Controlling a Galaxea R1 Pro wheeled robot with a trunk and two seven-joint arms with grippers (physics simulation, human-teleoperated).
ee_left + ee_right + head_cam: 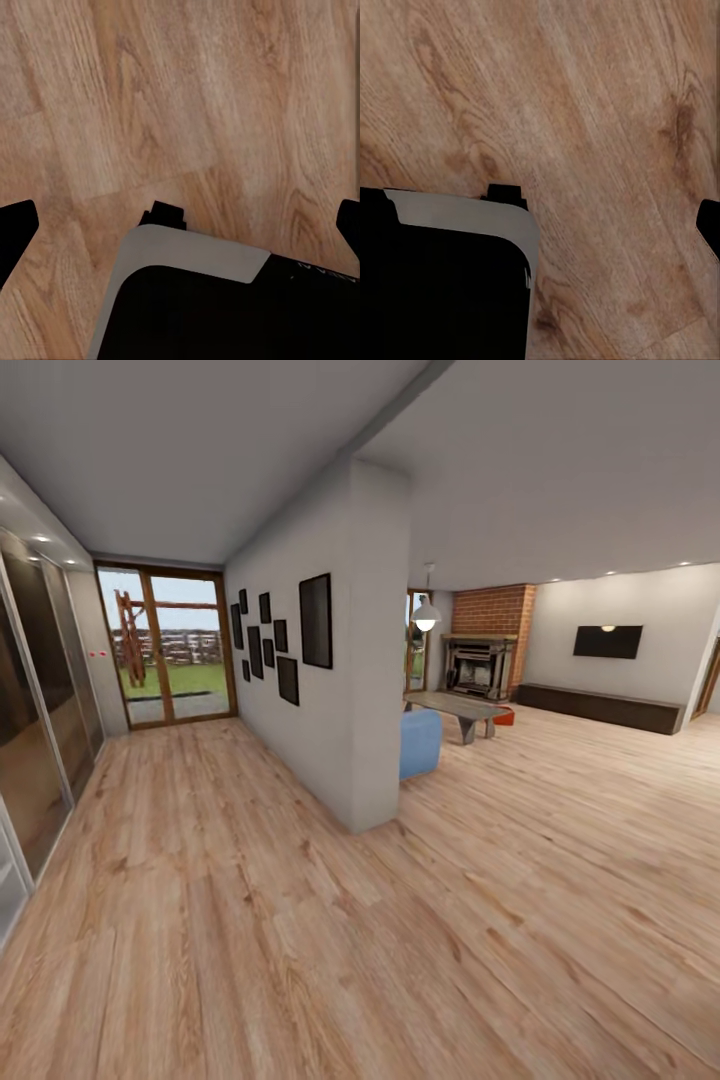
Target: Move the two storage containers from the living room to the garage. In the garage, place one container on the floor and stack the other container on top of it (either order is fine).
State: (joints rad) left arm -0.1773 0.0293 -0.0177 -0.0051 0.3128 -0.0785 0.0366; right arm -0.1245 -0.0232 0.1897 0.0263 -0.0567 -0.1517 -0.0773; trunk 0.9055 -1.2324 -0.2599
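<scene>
Off to fetch the bins in the living room

One orange-red storage container (504, 716) sits far off on the wood floor (300, 920), by the coffee table (460, 709) near the fireplace (481, 665). It looks light and stiff; grab its rim. Left tool (180, 225) is spread wide, holding nothing. Right tool: spread wide, holding nothing.

matt light wood-plank flooring (300, 920), red brick fireplace (492, 630), glossy glass doors (170, 645), smooth white wall (330, 760).
</scene>
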